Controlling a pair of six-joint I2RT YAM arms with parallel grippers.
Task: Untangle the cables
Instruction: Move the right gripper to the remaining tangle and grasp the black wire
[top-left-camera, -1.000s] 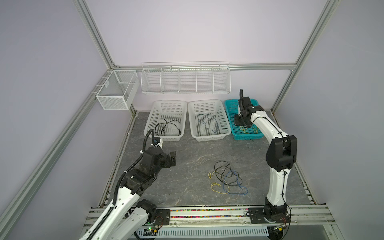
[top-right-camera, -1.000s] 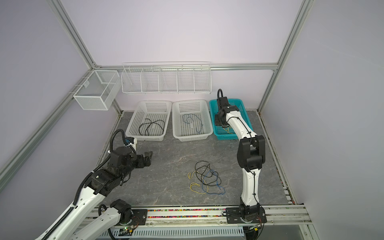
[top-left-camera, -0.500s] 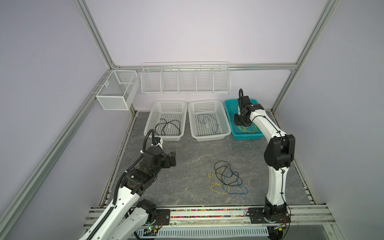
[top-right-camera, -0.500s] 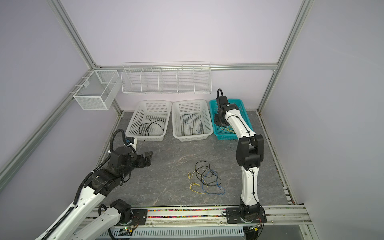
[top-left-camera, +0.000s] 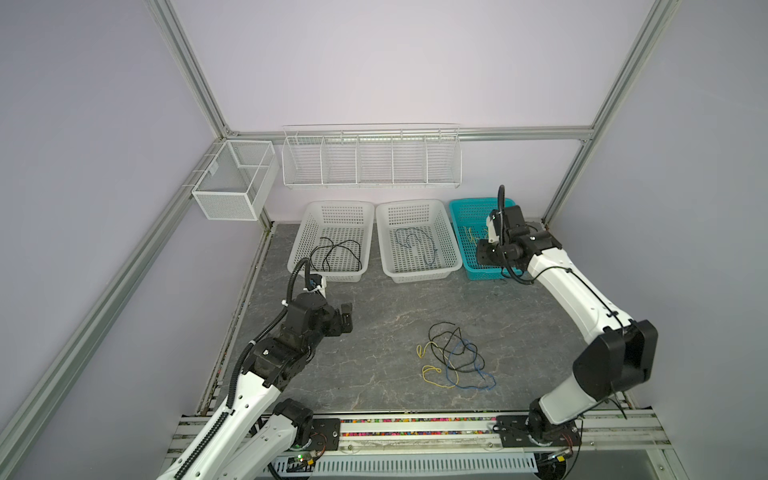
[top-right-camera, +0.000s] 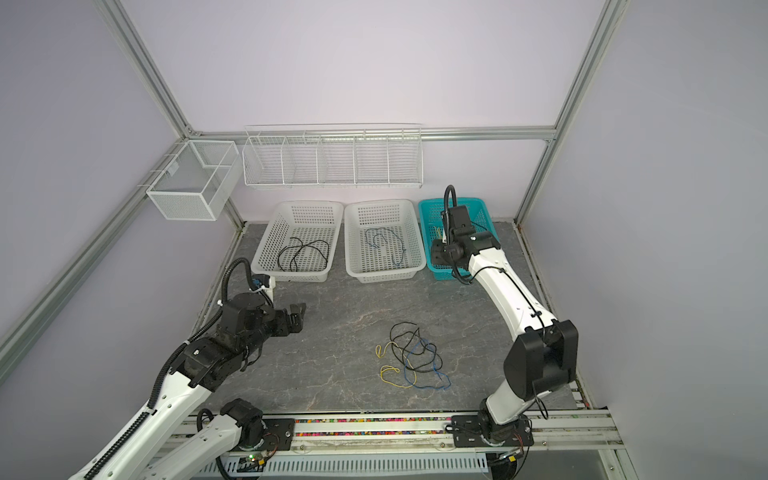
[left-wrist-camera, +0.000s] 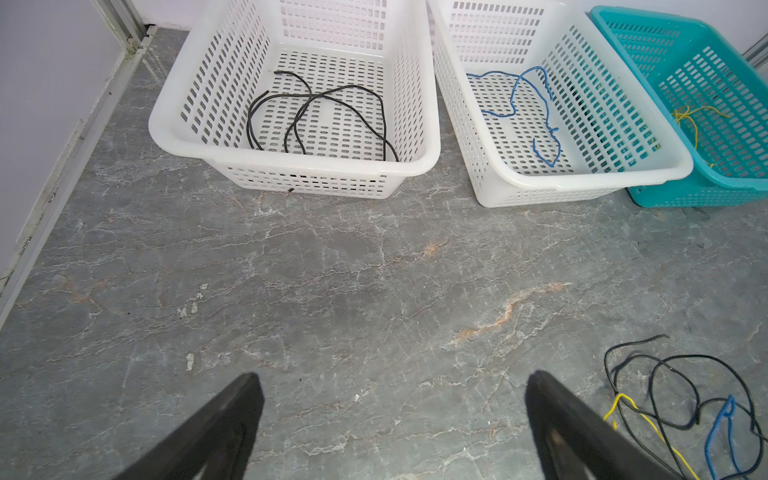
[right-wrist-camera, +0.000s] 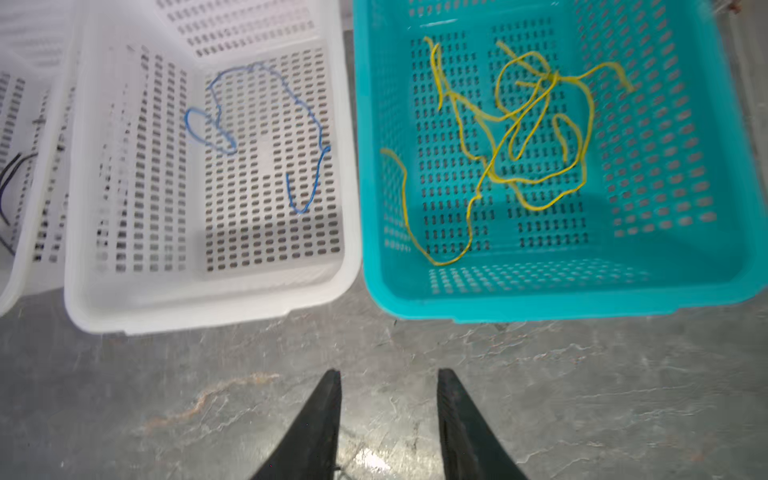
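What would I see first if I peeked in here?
Probably the tangle of black, blue and yellow cables near the middle of the grey table. Next, the bright teal basket at the back right, with yellow cables inside. Beside it stand two white baskets, one holding a black cable, one a blue cable.

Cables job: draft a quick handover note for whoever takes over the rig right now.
Pincers: left pincer open and empty over the table; right pincer open and empty by the teal basket.
Done: black cable lies in the left white basket, blue cable in the middle white basket, yellow cables in the teal basket.
Left: a tangle of black, blue and yellow strands on the table; neither pincer touches it. Probably separate and sort by colour.
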